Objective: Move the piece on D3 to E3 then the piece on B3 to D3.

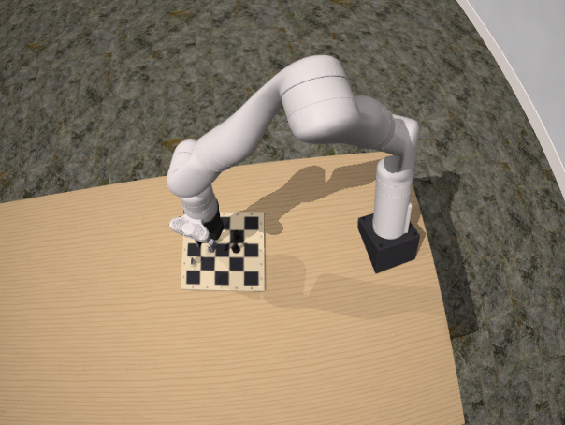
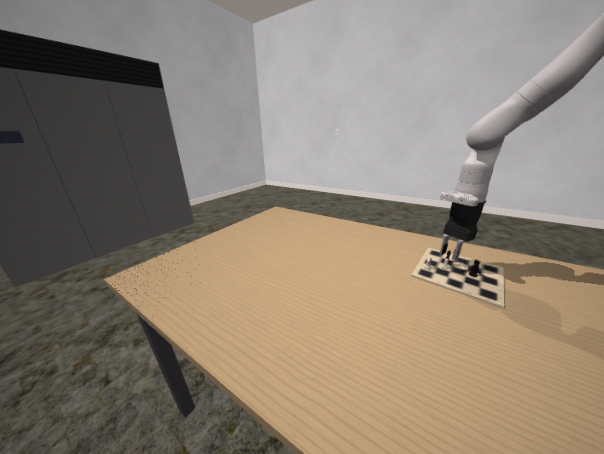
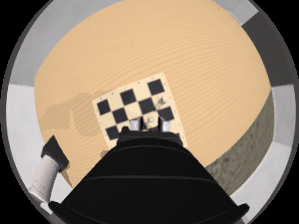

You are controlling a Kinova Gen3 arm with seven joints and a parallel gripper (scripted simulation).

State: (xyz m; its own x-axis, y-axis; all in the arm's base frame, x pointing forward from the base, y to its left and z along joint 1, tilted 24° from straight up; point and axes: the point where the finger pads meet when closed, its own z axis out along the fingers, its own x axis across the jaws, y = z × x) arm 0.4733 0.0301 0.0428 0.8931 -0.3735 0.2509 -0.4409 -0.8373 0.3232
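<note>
On the left edge of the small black-and-cream chequered board (image 1: pixel 222 263) stands a small pale, smooth chess piece (image 1: pixel 193 262). One column to its right, on the board's middle row, is a second small pale piece (image 1: pixel 209 249). The black two-finger gripper (image 1: pixel 209 244) hangs right over this one, its fingers partly spread and holding nothing. I take this piece for the B3 one, though the edge letters are too small to read. Further right, past the board's centre, stands one dark glossy piece (image 1: pixel 236 247), probably on D3. All of them look light, rigid, narrow-bodied on round bases, and easy to tip. The surest grip would be on the stem low above the base, squeezed gently, with a straight lift. The board lies flat on a ridged wooden table (image 1: pixel 117 328).
</note>
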